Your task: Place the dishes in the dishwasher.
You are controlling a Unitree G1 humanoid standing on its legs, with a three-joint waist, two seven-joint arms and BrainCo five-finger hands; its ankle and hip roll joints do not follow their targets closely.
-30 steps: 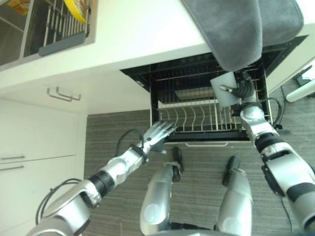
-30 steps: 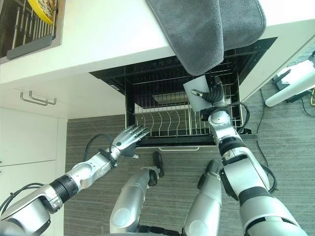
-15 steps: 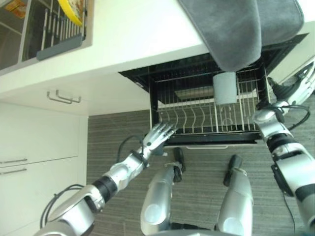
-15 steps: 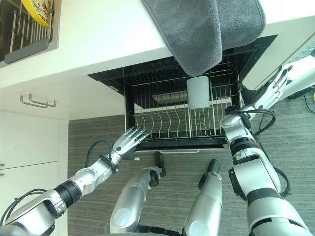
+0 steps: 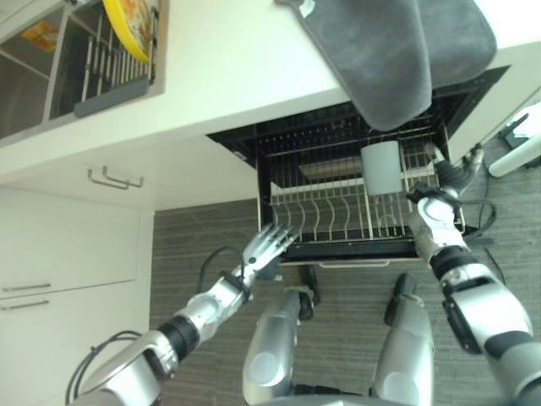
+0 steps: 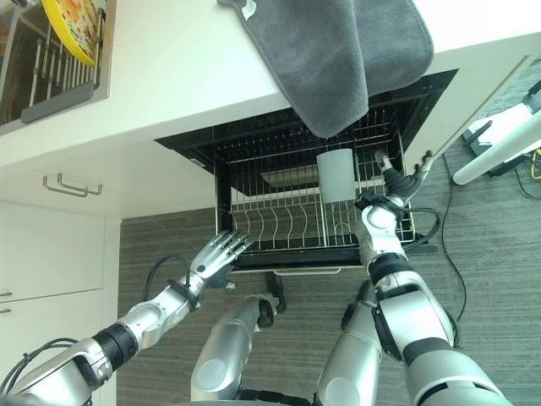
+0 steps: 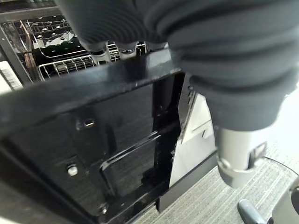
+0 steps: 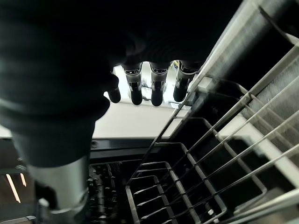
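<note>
Back at the rack, the right hand spreads empty beside the upright pale-grey plate.

dishwasher: black | rack: silver wire | square dish: pale grey | towel: dark grey | plate: yellow | floor: grey striped

Left hand reaches with straight, spread fingers to the front left corner of the dishwasher rack. Right hand, fingers extended, sits at its right edge.
</note>
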